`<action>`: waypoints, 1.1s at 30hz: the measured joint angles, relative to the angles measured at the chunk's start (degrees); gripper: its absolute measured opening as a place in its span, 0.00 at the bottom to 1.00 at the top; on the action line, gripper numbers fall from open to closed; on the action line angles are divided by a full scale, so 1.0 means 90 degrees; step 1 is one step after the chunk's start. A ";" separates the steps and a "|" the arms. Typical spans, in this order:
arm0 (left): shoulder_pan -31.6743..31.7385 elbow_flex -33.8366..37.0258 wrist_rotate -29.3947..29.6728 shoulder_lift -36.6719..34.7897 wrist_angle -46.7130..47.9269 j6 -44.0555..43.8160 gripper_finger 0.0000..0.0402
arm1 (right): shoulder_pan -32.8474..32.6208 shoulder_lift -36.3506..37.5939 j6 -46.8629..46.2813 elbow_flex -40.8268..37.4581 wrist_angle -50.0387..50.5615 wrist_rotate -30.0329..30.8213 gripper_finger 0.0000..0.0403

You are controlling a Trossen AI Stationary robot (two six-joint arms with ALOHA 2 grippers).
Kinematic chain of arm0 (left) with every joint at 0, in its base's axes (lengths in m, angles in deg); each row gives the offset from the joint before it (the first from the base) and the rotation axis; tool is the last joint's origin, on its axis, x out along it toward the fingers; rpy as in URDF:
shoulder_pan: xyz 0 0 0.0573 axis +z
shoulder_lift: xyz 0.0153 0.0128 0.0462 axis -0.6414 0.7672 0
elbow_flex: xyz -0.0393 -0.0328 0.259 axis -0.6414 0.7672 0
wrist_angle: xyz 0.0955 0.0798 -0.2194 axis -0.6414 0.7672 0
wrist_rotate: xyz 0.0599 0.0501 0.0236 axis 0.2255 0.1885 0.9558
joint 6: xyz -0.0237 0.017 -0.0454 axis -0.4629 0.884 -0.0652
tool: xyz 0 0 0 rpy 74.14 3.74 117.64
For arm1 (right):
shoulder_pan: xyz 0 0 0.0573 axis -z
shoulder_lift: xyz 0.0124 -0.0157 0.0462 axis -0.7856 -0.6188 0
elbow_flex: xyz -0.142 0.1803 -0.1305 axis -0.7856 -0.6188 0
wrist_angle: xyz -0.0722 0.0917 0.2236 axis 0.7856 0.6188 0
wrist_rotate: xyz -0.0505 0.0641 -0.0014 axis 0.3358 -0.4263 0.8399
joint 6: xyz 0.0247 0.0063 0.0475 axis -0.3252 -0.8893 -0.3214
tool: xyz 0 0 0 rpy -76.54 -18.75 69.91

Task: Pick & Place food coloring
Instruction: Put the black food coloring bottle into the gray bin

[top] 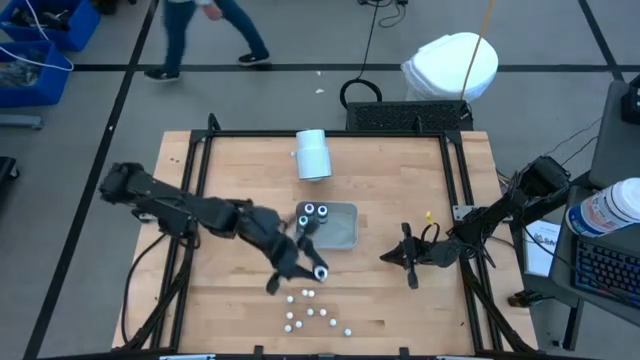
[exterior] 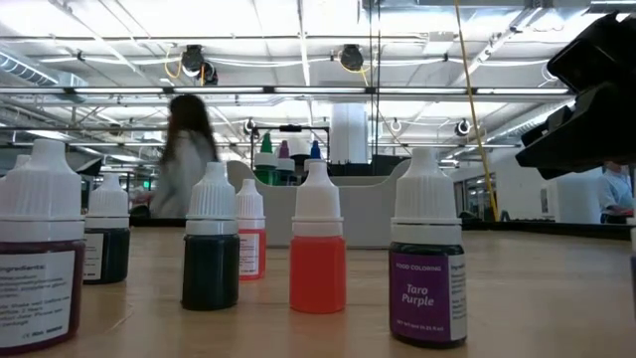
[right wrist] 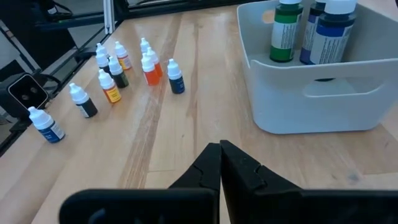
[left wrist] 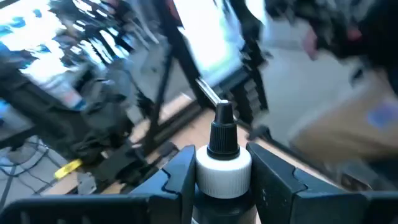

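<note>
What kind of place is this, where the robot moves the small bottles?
Probably a large robotics lab or workshop hall. A wooden table stands on a grey floor marked with black tape lines, blue storage bins sit at the side, and a person walks past under an open industrial ceiling.

The tray point(top: 345, 232) sits mid-desk point(top: 230, 170) with bottles point(top: 316, 211) standing in it. Behind the tray stands a cylinder point(top: 313, 155); before it, near the desk's front edge, small bottles point(top: 312, 312) cluster.

Bare table point(top: 230, 170) beside white cylinder point(top: 313, 155)
</note>
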 joint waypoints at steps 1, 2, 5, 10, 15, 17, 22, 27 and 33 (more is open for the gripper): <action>0.0098 0.0441 -0.0024 -0.0140 -0.0563 -0.0226 0.31 | 0.0000 0.0000 0.0001 0.0000 0.0000 0.0000 0.00; 0.0186 0.0854 -0.0021 -0.0241 -0.1125 -0.0473 0.31 | 0.0001 0.0001 0.0000 0.0000 0.0000 0.0000 0.00; 0.0310 0.1947 0.0388 -0.0322 -0.2945 -0.1313 0.31 | 0.0001 -0.0001 0.0000 0.0000 -0.0010 0.0000 0.00; 0.0077 0.2893 0.1966 -0.0120 -0.4722 -0.2386 0.31 | 0.0001 -0.0001 0.0000 0.0000 -0.0017 0.0004 0.00; -0.0658 0.2909 0.4673 0.0402 -0.5216 -0.2598 0.31 | 0.0001 -0.0001 0.0000 0.0000 -0.0019 0.0006 0.00; -0.0919 0.2797 0.5733 0.0729 -0.5380 -0.2583 0.31 | 0.0000 0.0000 0.0001 0.0000 -0.0018 0.0007 0.00; -0.1353 0.2350 0.7460 0.1648 -0.6075 -0.2441 0.31 | 0.0001 -0.0001 0.0025 0.0000 -0.0022 0.0026 0.00; -0.1469 0.1613 0.8741 0.2711 -0.6053 -0.2318 0.31 | 0.0001 0.0000 0.0054 0.0000 -0.0044 0.0034 0.00; -0.1432 0.0606 0.9858 0.3669 -0.6065 -0.1632 0.31 | 0.0000 0.0000 0.0054 0.0000 -0.0100 0.0034 0.00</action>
